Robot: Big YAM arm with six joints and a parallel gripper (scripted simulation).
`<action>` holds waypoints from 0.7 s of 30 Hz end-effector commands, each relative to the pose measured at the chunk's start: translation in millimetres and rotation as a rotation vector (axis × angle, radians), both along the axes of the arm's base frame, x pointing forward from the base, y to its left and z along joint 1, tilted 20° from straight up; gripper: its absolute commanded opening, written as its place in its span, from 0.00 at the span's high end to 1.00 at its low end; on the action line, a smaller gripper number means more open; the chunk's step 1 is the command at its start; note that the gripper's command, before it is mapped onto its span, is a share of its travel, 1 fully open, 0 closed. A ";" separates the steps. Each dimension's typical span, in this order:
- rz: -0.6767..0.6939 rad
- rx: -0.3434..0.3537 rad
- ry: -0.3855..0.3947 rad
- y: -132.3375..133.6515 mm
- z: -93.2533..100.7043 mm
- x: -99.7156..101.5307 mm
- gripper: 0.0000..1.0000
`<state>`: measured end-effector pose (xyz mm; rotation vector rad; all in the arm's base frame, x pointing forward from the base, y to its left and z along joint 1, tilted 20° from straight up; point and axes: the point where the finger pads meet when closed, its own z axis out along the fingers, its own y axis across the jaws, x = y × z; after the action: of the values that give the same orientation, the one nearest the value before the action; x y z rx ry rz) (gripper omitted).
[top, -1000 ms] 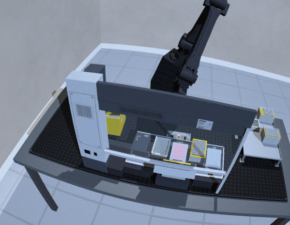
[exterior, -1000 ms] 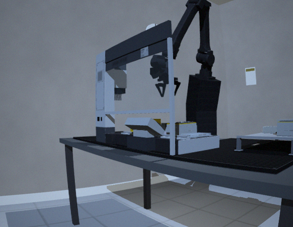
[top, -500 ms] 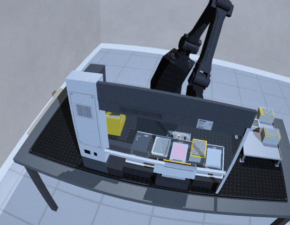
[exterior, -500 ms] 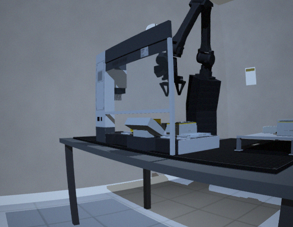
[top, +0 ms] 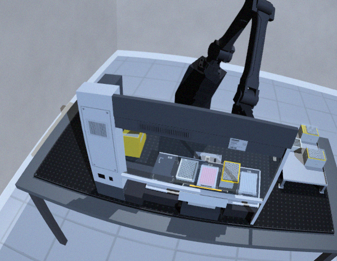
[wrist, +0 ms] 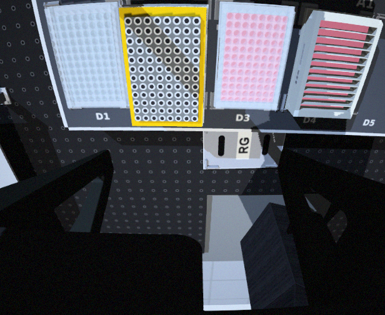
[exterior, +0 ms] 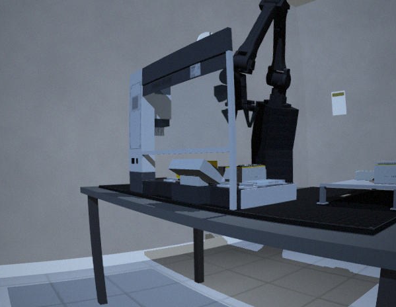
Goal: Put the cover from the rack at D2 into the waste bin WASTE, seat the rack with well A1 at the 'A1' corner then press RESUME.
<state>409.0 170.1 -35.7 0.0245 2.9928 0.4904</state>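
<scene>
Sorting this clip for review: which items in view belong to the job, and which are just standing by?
Job:
- yellow-rimmed tip rack at D2, cover on it hard to make out
- yellow waste bin
- pale spare nest marked RG
- open black claw, empty

Standing by:
- clear well plate at D1
- pink well plate at D3
- red-troughed reservoir at D4
- white shelf unit

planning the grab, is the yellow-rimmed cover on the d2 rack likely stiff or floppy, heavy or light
The cover looks like a thin, see-through shell over the tip rack, so probably stiff and light. It seems only to rest there, so it may slide. The gripper is open, away from it.
</scene>
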 end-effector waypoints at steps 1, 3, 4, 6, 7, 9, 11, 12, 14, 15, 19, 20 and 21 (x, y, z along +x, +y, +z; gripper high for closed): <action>-0.019 0.005 0.000 22.7 8.2 15.1 0.00; -0.019 0.005 0.000 31.9 11.8 18.2 0.00; -0.019 0.005 -0.001 36.5 13.5 19.7 0.00; -0.019 0.007 0.000 38.2 14.2 20.0 0.00; -0.041 0.002 0.014 26.2 9.4 17.2 0.00; -0.041 0.002 0.014 26.2 9.4 17.2 0.00; -0.047 -0.004 0.029 20.4 5.4 8.7 0.00; -0.047 -0.002 0.025 21.1 6.7 10.8 0.00; -0.019 0.008 -0.002 38.7 3.0 16.2 0.00; -0.019 0.009 -0.003 40.1 0.3 17.2 0.00; -0.019 0.012 -0.013 46.3 -9.4 23.6 0.00; -0.019 0.013 -0.016 48.0 -11.6 25.7 0.00; -0.019 0.013 -0.016 49.2 -14.7 26.2 0.00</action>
<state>419.0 206.5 -47.2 0.0442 3.0005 0.4944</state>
